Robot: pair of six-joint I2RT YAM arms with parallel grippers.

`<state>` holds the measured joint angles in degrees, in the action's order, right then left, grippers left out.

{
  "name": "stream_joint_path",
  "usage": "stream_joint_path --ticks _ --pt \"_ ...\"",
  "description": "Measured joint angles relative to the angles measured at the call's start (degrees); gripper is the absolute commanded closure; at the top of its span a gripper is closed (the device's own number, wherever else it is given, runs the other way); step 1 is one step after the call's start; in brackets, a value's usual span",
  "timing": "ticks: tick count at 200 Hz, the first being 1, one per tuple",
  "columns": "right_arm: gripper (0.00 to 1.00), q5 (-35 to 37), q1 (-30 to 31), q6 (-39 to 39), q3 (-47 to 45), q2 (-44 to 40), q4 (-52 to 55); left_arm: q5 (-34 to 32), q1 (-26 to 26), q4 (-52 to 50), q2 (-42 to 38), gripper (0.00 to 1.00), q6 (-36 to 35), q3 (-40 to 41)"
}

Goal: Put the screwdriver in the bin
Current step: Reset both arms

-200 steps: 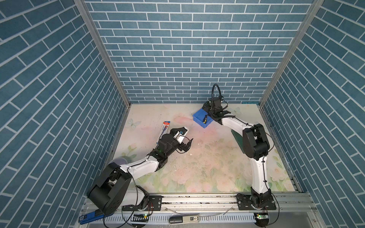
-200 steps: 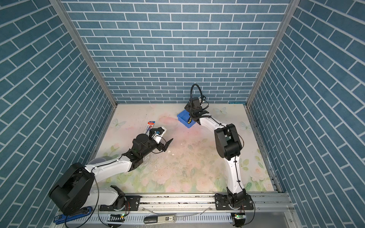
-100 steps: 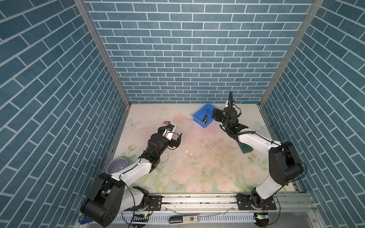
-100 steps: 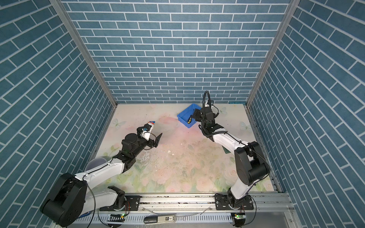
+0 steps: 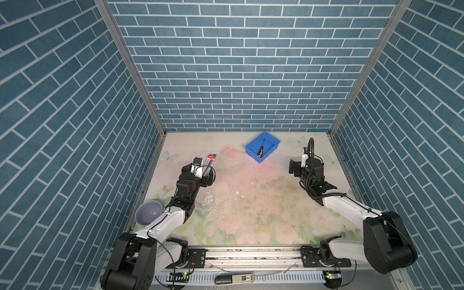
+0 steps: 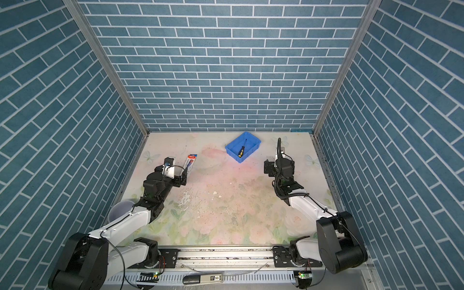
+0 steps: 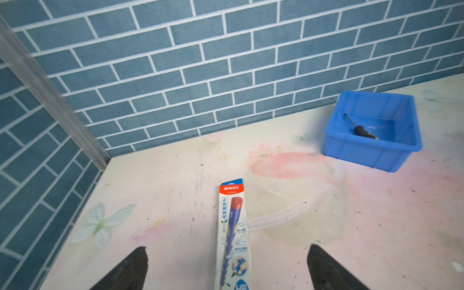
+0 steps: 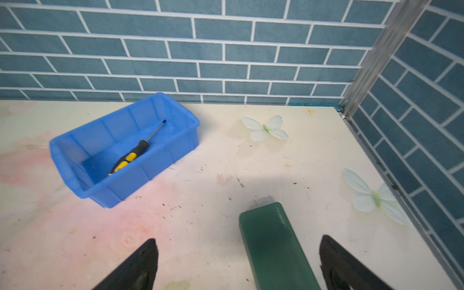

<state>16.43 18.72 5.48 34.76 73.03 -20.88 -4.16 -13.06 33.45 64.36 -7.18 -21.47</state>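
there, the black-and-yellow screwdriver (image 5: 260, 150) lay in the blue bin (image 5: 270, 152), tip toward one o'clock; right gripper (image 8: 238, 239) at its four o'clock, left gripper (image 7: 227, 248) at eight, both with jaws spread.

Walls (image 5: 238, 75): teal-blue brick pattern with white joints, on three sides
Corner posts (image 5: 130, 67): silver metal strips
Table (image 5: 251, 200): pale floral print, pink blooms, scuffed and speckled
Light: even, soft shadows
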Motion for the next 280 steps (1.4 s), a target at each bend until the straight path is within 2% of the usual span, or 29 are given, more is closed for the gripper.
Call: stream_joint_path --ticks 43,67,99,160,207,236,280 --pt "0.01 0.9 -5.3 -4.3 -5.0 -0.5 -4.1 -4.0 3.3 4.8 5.4 0.0 -0.4 3.0" --pt "0.01 1.0 -7.6 -5.1 -7.1 1.4 -6.6 -4.2 4.8 6.6 10.1 0.0 0.0 4.2" --pt "0.01 -0.3 -11.5 -5.5 -10.1 3.7 -13.0 -3.5 7.5 9.1 11.5 0.0 0.9 4.0" --pt "0.01 -6.3 -18.8 -4.0 -14.4 12.9 -27.6 -2.4 8.3 23.8 22.7 0.0 0.9 5.0" --pt "0.01 -10.3 -21.1 -2.3 -15.7 14.3 -32.6 -2.0 9.1 23.2 23.5 0.0 1.2 3.6" --pt "0.01 -10.9 -21.7 -1.4 -15.5 14.4 -31.9 -1.8 10.4 20.0 23.5 0.0 2.3 0.2" --pt "0.01 -10.9 -21.7 -1.2 -14.9 14.4 -30.3 -1.6 10.7 18.2 23.5 0.0 2.7 0.1"
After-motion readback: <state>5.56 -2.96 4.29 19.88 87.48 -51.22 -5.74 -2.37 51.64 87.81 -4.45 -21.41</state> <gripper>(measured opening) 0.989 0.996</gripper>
